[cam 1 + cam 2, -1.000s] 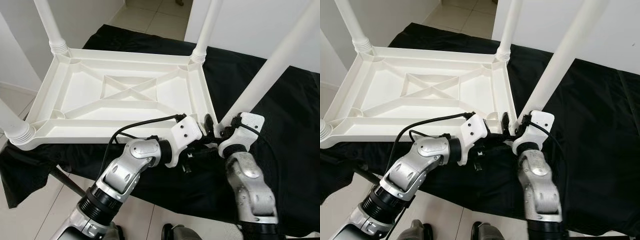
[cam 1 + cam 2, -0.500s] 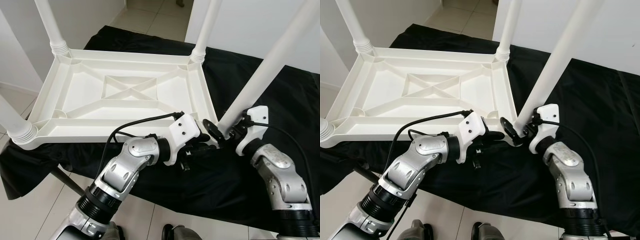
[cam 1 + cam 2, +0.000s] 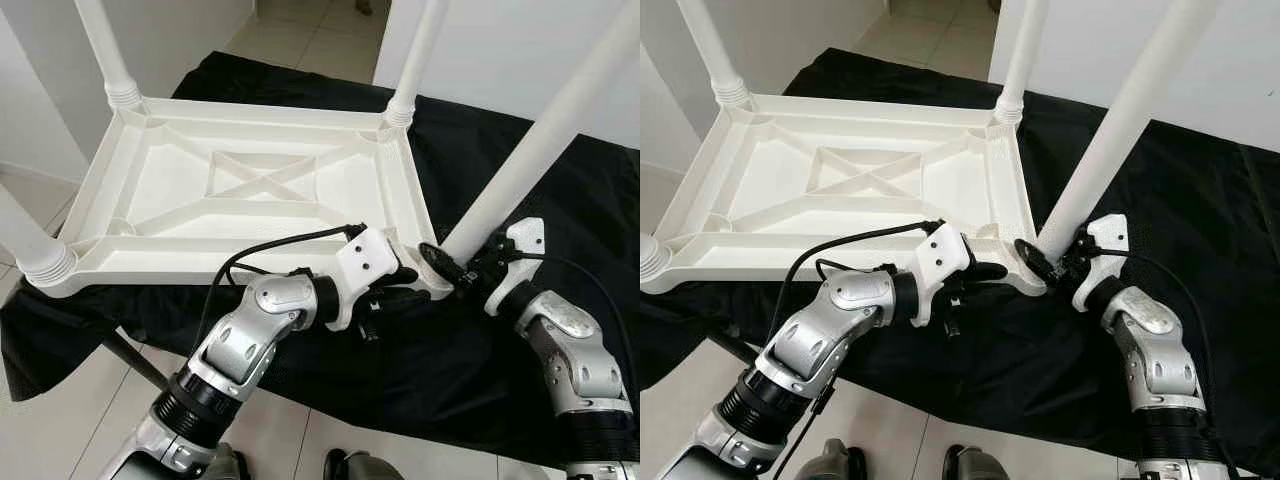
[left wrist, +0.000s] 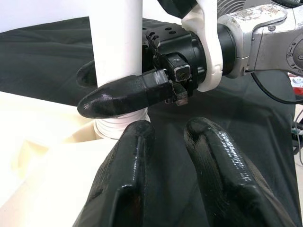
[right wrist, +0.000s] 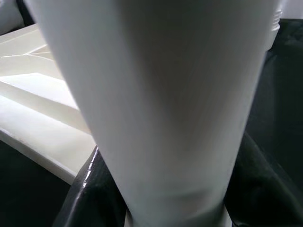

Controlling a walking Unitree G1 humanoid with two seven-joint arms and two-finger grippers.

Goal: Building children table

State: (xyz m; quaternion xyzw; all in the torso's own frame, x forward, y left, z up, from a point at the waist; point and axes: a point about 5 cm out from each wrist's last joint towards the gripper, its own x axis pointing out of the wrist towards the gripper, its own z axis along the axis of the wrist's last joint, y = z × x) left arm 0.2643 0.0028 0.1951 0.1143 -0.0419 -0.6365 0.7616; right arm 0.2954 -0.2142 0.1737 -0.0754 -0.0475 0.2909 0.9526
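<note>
Children's table (image 3: 250,190), white plastic, is lying upside down on a black cloth (image 3: 560,180) covering the surface, three legs standing up from its other corners. The right pincer (image 3: 1052,262) is grasping the fourth leg (image 3: 530,160) near its base at the near right corner, one finger on each side. The left pincer (image 4: 165,137) is hovering beside that corner socket, its fingers nearly together, gripping nothing

left gripper (image 3: 408,283): held beside the corner, fingers close together | right gripper (image 3: 447,266): fingers clamped either side
</note>
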